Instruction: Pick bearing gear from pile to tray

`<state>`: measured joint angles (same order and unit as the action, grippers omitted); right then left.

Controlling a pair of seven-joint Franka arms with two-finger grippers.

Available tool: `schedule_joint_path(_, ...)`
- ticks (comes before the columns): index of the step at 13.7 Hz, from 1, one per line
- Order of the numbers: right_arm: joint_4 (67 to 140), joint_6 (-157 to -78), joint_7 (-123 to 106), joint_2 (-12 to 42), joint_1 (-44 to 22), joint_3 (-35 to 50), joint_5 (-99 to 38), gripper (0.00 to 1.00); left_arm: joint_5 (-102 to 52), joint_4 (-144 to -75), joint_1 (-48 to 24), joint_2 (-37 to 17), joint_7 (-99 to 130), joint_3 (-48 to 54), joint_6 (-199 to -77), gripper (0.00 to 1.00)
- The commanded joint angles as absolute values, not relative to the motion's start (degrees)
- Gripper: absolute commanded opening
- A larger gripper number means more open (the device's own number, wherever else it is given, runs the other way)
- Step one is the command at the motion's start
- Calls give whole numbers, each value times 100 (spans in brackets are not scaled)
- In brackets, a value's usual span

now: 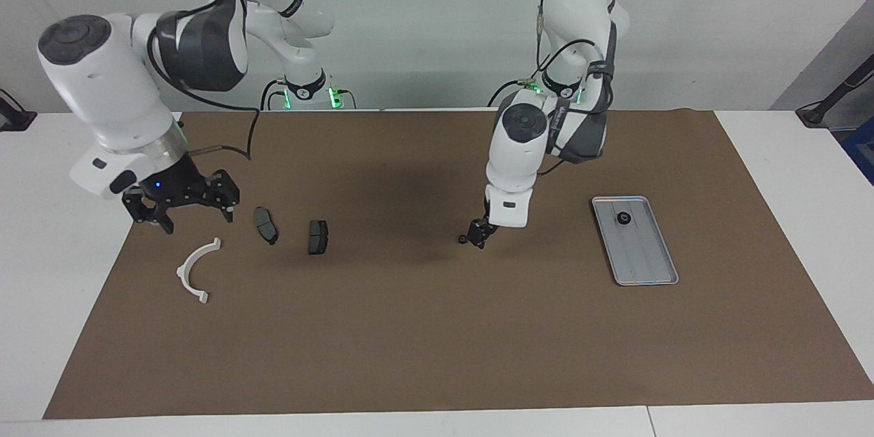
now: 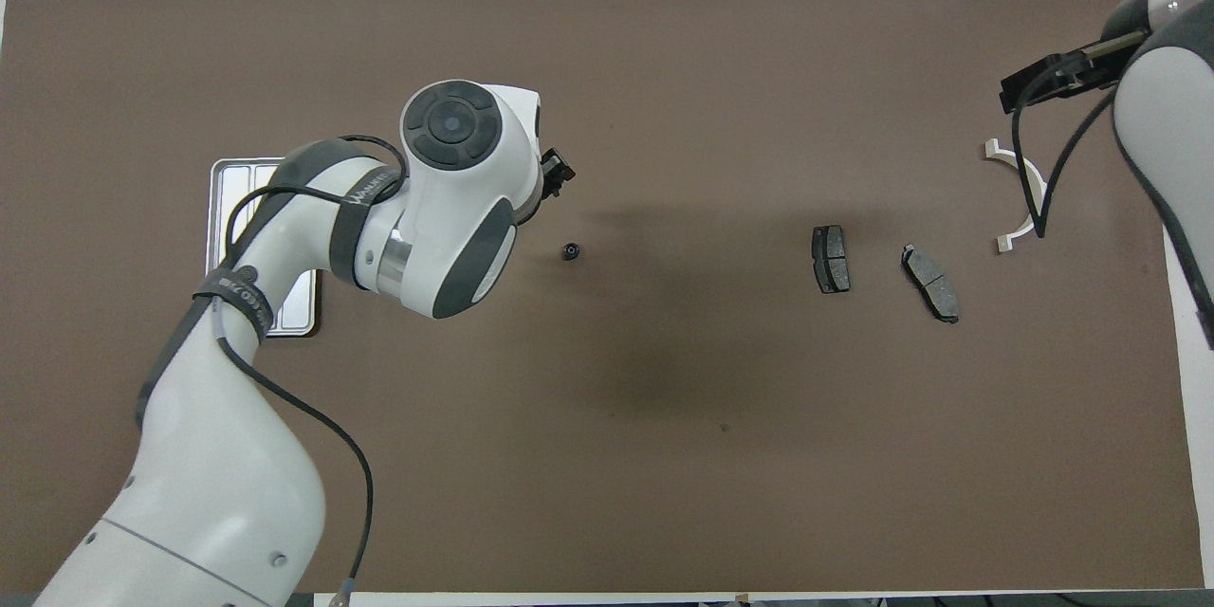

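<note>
Facing view: left gripper point(image 1: 478, 237), fingers apart, hangs low over the mat beside a black ring point(image 1: 463, 240); another ring point(image 1: 623, 218) lies in the tray point(image 1: 645, 266). Overhead view: right gripper point(image 2: 1039, 85), fingers spread, empty, over the white bracket point(image 2: 1022, 197)

The white desk point(image 1: 82, 328) carries a brown mat point(image 1: 437, 341); on it lie a tray point(image 1: 649, 266), bracket point(image 1: 194, 272), two brake pads point(image 1: 266, 225) and a ring point(image 2: 570, 251).

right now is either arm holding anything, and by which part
Nothing is held. The left gripper hangs open just over the small black round ring on the brown mat; the right gripper is open and empty above the white half-ring bracket.
</note>
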<state>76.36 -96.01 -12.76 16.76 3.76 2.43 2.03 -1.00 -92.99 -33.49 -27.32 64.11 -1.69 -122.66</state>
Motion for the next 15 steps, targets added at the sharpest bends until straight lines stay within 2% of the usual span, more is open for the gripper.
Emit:
schedule_joint_path(1,8427,-9457,-933,1056,553,334,105,100,-114,-8905,-3550,-3284,6757,-281,-12349,100)
schedule_joint_path(2,8698,-9353,-775,881,571,334,97,100,-88,-8668,-3620,-3470,6828,-273,-12305,100)
schedule_joint_path(5,9316,-9335,-545,519,519,334,88,100,-44,-8815,-3656,-3472,6847,-281,-12279,100)
schedule_joint_path(7,9343,-8994,-501,326,475,334,88,100,-53,-8815,-3700,-3454,7004,-273,-12147,100)
schedule_joint_path(9,9142,-8991,-414,290,501,334,79,100,-79,-8833,-3744,-3445,7084,-264,-12120,98)
schedule_joint_path(11,9070,-8965,-413,299,527,334,79,100,-88,-8842,-3753,-3445,7285,-255,-12102,92)
schedule_joint_path(15,9167,-8789,-413,220,518,325,88,100,-88,-8938,-3867,-3428,7374,-255,-12155,92)
